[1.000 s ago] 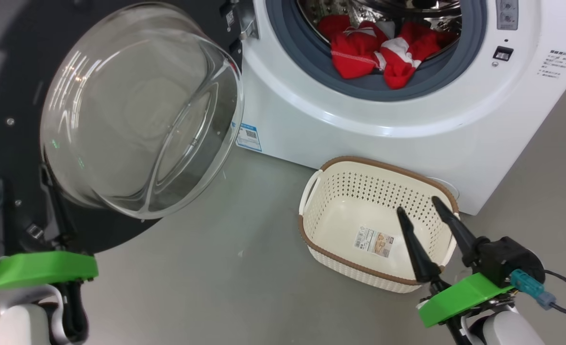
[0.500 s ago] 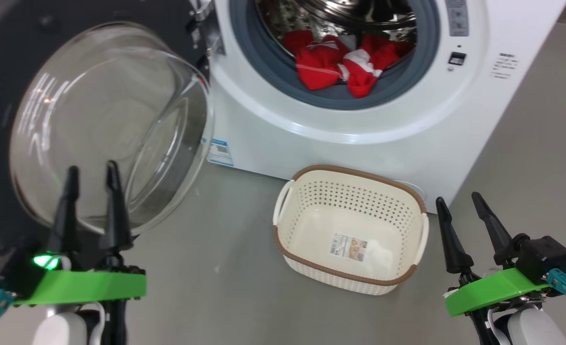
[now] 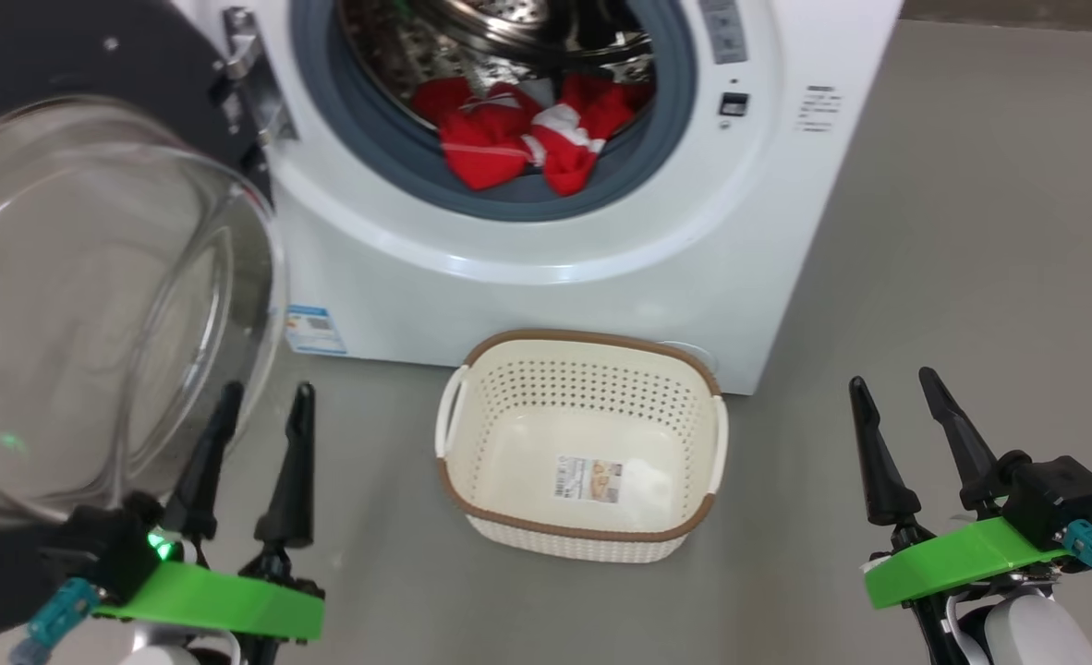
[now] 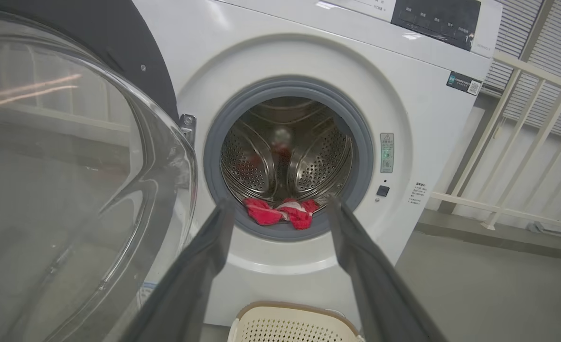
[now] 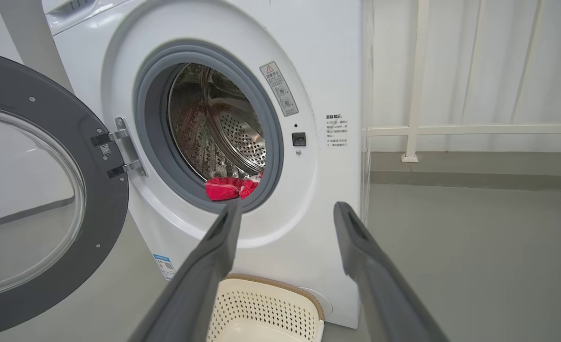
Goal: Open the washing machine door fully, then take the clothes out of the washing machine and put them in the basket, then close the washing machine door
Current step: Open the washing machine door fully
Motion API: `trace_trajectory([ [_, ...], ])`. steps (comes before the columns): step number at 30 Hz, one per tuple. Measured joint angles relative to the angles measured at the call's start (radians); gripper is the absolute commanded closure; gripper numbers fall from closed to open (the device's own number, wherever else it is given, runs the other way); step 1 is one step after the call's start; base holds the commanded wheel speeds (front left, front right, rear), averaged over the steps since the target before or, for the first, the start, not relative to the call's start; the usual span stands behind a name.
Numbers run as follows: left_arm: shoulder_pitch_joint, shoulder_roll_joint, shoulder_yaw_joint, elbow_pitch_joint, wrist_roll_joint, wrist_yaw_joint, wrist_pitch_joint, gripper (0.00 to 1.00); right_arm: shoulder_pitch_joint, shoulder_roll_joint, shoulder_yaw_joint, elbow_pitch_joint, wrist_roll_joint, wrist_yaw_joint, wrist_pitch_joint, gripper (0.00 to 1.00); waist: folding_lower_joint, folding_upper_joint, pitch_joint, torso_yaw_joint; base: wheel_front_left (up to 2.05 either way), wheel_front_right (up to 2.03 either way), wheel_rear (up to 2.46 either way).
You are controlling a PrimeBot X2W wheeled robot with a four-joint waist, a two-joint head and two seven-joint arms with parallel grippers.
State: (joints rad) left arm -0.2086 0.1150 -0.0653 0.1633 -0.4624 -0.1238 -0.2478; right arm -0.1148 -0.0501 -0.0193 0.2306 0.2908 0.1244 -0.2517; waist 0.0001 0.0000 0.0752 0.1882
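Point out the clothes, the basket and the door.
clothes (image 3: 474,152), head view, left red bundle.
basket (image 3: 592,335), head view, far brown rim.
door (image 5: 107,199), right wrist view, dark rim, right side.

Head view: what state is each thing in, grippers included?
door: open, swung out to the left.
clothes: in the drum, at its front lip.
basket: upright on the floor, empty but for a sticker.
left gripper: open, empty.
right gripper: open, empty.
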Motion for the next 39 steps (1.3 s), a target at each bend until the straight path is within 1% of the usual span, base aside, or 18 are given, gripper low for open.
trace_trajectory([
  [2, 0.012, 0.017, -0.02, 0.01, 0.0, 0.0, 0.001, 0.0, 0.004, 0.0, 0.002, -0.005, 0.0, 0.0, -0.001, 0.0, -0.0001, 0.0, -0.003, -0.023, 0.0, 0.0, 0.0],
  [7, 0.036, 0.05, -0.06, 0.021, -0.047, 0.0, 0.001, 0.0, 0.012, 0.001, 0.007, -0.018, 0.0, 0.0, -0.001, 0.0, -0.0001, 0.0, -0.012, -0.079, 0.0, 0.0, 0.0],
  [11, 0.072, 0.073, -0.066, 0.027, -0.061, 0.0, 0.001, 0.0, 0.03, 0.001, 0.006, -0.026, 0.0, 0.0, -0.001, 0.0, 0.0, 0.0, -0.023, -0.119, 0.0, 0.0, 0.0],
  [22, 0.162, 0.084, -0.038, 0.029, -0.057, 0.002, -0.002, 0.0, 0.087, 0.003, 0.009, -0.038, -0.002, 0.0, -0.004, 0.0, 0.0, 0.0, -0.07, -0.208, 0.0, 0.0, 0.0],
  [29, 0.2, 0.091, -0.018, 0.003, -0.057, 0.011, -0.002, 0.0, 0.116, 0.004, -0.001, -0.05, -0.003, 0.0, -0.004, 0.0, -0.0001, 0.0001, -0.099, -0.233, 0.0, 0.0, 0.0],
  [36, 0.228, 0.093, -0.019, -0.015, -0.049, 0.027, -0.002, 0.0, 0.134, 0.005, -0.003, -0.06, -0.013, 0.0, -0.004, 0.0, -0.0001, 0.0, -0.113, -0.231, 0.0, 0.0, 0.0],
  [39, 0.229, 0.095, -0.024, -0.021, -0.049, 0.028, -0.002, 0.0, 0.134, 0.005, -0.004, -0.063, -0.018, 0.0, -0.004, 0.0, 0.0, 0.0, -0.114, -0.226, 0.0, 0.0, 0.0],
])
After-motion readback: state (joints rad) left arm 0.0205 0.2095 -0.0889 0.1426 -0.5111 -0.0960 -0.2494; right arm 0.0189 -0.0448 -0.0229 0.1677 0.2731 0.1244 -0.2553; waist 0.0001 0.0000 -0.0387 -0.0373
